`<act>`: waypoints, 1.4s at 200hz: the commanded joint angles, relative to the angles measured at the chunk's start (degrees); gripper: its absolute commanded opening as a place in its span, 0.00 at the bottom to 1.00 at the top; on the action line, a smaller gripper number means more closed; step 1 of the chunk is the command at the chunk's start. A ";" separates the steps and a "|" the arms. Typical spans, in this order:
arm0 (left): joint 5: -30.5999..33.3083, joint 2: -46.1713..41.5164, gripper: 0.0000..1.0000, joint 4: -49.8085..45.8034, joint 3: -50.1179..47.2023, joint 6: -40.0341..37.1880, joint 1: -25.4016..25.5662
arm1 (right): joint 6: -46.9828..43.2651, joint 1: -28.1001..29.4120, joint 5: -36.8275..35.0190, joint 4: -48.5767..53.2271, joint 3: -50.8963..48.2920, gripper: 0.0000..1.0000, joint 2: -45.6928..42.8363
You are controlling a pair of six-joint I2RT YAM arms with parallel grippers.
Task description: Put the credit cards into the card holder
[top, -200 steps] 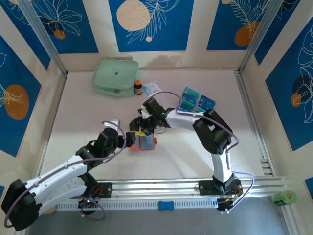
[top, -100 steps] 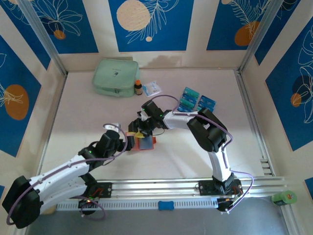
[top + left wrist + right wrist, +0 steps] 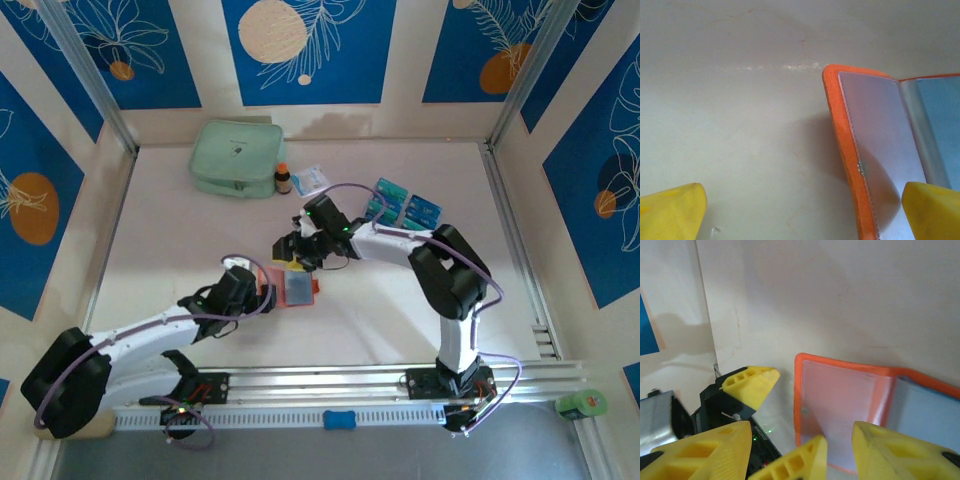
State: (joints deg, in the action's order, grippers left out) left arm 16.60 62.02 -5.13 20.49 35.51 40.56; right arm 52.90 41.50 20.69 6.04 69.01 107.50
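Card holder (image 3: 292,288) open on bench (image 3: 180,230): orange rim, clear pockets, blue card (image 3: 940,125) inside. Left gripper (image 3: 804,192) wide open at its edge; right gripper (image 3: 288,258) open, empty.

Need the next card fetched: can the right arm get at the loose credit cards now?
Probably yes: the credit cards lie uncovered on the table, nothing stacked on them, and the right tool, open and empty by the card holder, would only need to swing back.

The pale desk (image 3: 170,240) carries a mint-green pouch (image 3: 236,157), brown bottle (image 3: 283,179) and white-and-blue packet (image 3: 310,180) at the back, credit cards (image 3: 418,209) to the right, and the open card holder (image 3: 293,288) mid-desk.
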 commanded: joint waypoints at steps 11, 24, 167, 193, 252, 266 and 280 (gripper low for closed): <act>0.78 -0.05 1.00 1.00 0.42 -0.79 -0.79 | -8.32 -1.23 -10.96 14.56 -2.19 0.56 -4.89; 0.77 -0.18 1.00 0.91 0.51 -0.73 -0.89 | -10.56 -1.26 -14.95 18.35 -2.77 0.55 -5.76; -1.70 3.38 1.00 2.02 3.21 -2.24 -1.09 | -15.44 -0.48 -19.87 21.13 -3.99 0.04 -2.21; -3.57 5.87 1.00 2.87 4.86 -3.31 -1.09 | -16.20 -1.65 -19.77 20.77 -5.84 0.00 -4.10; -6.70 12.43 1.00 5.37 7.68 -4.27 -1.09 | -16.95 -3.50 -19.55 20.00 -9.34 0.00 -6.73; -7.06 13.18 1.00 5.73 7.98 -4.24 -1.10 | -17.30 -4.04 -19.63 19.78 -10.31 0.00 -7.32; -7.37 13.80 1.00 6.00 8.23 -4.13 -1.09 | -17.54 -4.77 -19.63 19.69 -11.20 0.00 -7.95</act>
State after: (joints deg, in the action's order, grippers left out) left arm 10.92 74.85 -0.38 27.07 32.47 40.10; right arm 36.80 37.82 1.26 25.47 59.57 102.08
